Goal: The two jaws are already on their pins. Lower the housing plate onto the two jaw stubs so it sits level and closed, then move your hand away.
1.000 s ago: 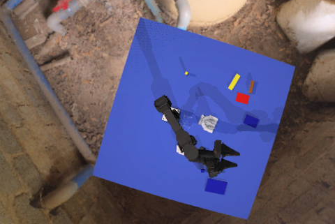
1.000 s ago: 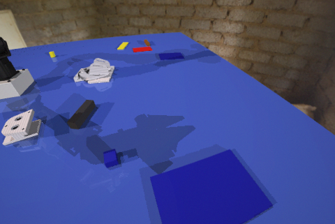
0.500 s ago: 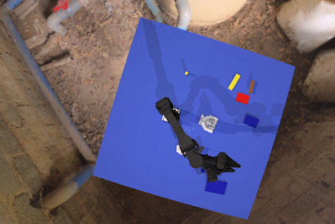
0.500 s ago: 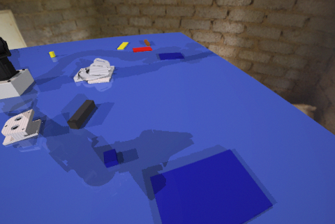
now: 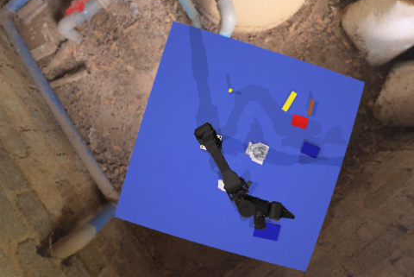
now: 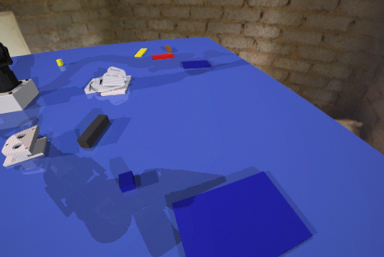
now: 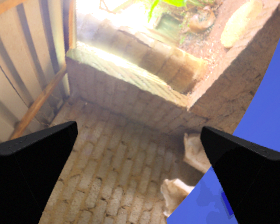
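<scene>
My gripper [image 5: 277, 222] [image 7: 140, 129], spread and empty, should pinch the presumed housing plate [image 5: 222, 185] [image 6: 27, 143], probably light and rigid, by opposite edges.

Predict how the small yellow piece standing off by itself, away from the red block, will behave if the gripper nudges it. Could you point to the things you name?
The small yellow piece [image 5: 230, 91] [image 6: 60, 62] would probably tip easily, since it stands upright on a small base. It might then roll, as its sides look rounded, though it's too small to be sure.
</scene>
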{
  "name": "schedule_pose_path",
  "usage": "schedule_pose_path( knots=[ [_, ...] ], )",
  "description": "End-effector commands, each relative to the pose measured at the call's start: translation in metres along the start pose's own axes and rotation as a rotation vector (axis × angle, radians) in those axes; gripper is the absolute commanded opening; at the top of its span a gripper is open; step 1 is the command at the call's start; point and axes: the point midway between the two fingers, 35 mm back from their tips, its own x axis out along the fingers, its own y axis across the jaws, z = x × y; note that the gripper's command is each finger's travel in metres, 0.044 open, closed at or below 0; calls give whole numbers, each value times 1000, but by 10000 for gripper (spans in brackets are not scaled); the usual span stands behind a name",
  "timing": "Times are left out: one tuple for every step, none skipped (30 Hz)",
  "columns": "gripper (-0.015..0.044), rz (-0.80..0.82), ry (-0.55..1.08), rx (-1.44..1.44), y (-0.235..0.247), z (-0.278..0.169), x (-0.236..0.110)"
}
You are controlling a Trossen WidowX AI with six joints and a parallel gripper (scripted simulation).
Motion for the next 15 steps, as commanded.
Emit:
schedule_pose_path(
  knots=[
    [440, -54, -24, 65, -18, 6, 3],
    [440, -66, -30, 79, -22, 8, 4],
    [440, -79, -35, 93, -26, 9, 4],
    [440, -91, -40, 107, -30, 10, 5],
    [440, -104, -45, 121, -35, 11, 5],
    [440, -116, -51, 134, -39, 12, 5],
    [440, -129, -56, 148, -43, 14, 6],
    [440, -141, -62, 162, -47, 15, 6],
    [440, -154, -67, 176, -52, 16, 6],
    [440, -166, -73, 189, -56, 17, 6],
    [440, -179, -79, 203, -60, 18, 7],
    [440, -191, -84, 216, -64, 19, 7],
    [440, -204, -90, 230, -69, 20, 7],
    [440, -216, -96, 243, -73, 21, 7],
    [440, -229, -102, 257, -77, 21, 7]
  ],
)
